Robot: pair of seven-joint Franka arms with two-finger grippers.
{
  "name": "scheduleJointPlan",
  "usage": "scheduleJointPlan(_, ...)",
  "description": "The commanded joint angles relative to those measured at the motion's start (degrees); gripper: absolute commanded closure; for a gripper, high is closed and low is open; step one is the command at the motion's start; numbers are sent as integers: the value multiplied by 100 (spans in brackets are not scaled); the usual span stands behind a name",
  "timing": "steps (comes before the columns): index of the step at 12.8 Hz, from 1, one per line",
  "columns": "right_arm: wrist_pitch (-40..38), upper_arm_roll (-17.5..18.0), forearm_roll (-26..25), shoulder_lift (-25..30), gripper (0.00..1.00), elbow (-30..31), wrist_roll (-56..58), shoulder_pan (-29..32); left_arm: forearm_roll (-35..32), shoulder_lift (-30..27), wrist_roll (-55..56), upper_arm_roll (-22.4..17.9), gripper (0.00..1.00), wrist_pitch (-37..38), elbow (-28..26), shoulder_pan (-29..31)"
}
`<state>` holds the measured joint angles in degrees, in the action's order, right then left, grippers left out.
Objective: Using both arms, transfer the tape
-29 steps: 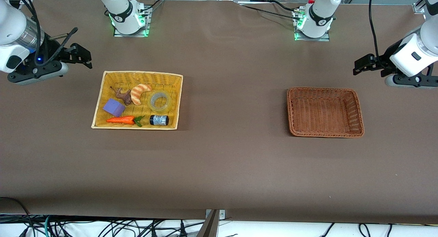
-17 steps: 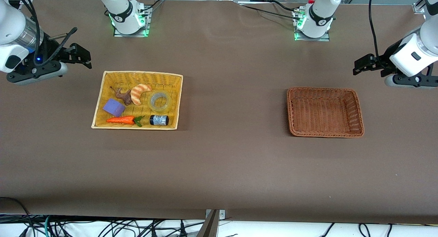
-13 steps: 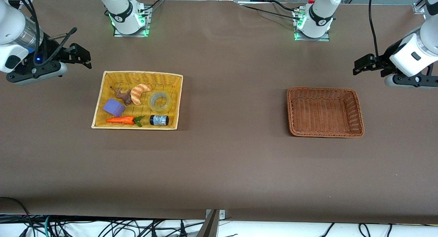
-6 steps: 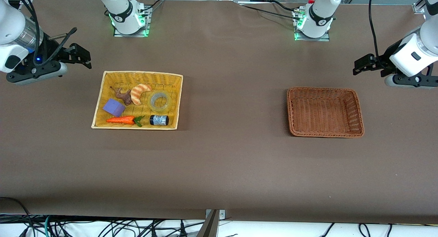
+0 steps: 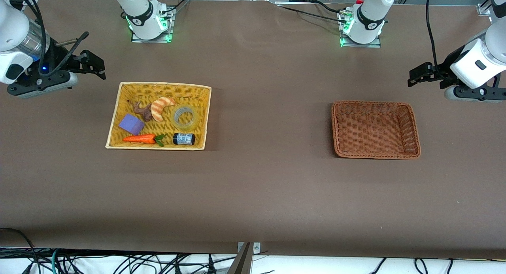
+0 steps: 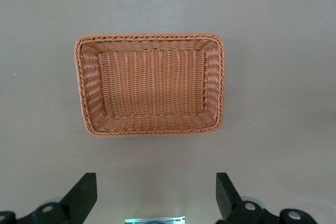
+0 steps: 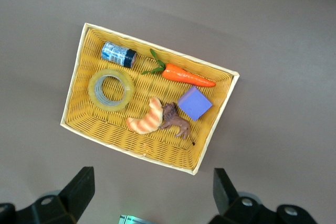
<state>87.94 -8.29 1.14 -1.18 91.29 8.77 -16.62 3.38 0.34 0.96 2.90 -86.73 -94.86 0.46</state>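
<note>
The tape (image 5: 185, 117), a clear yellowish ring, lies flat in a yellow wicker basket (image 5: 158, 84) toward the right arm's end of the table. In the right wrist view the tape (image 7: 111, 89) sits beside a dark bottle. My right gripper (image 5: 94, 64) hangs open and empty over bare table beside that basket; the right wrist view shows the right gripper (image 7: 152, 179) with its jaws wide apart. My left gripper (image 5: 421, 74) waits open and empty over bare table beside the brown basket, and the left wrist view shows the left gripper (image 6: 156, 182) spread wide.
The yellow basket also holds a striped croissant (image 5: 161, 107), a brown toy animal (image 5: 142, 110), a purple block (image 5: 131, 124), a carrot (image 5: 140, 138) and a small dark bottle (image 5: 184, 138). An empty brown wicker basket (image 5: 373, 103) stands toward the left arm's end.
</note>
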Motion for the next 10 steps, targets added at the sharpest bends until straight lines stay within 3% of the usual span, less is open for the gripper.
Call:
scheduleJointPlan(1, -84, 20, -26, -32, 0, -147, -225, 18, 154, 1, -105, -26, 0, -55, 2, -11)
scheduleJointPlan(7, 47, 38, 53, -40, 0, 238, -532, -8, 154, -8, -105, -26, 0, -55, 2, -11)
scheduleJointPlan(10, 1150, 116, 79, 239, 0, 1509, -648, -25, 154, 1, -105, -26, 0, -55, 2, -11)
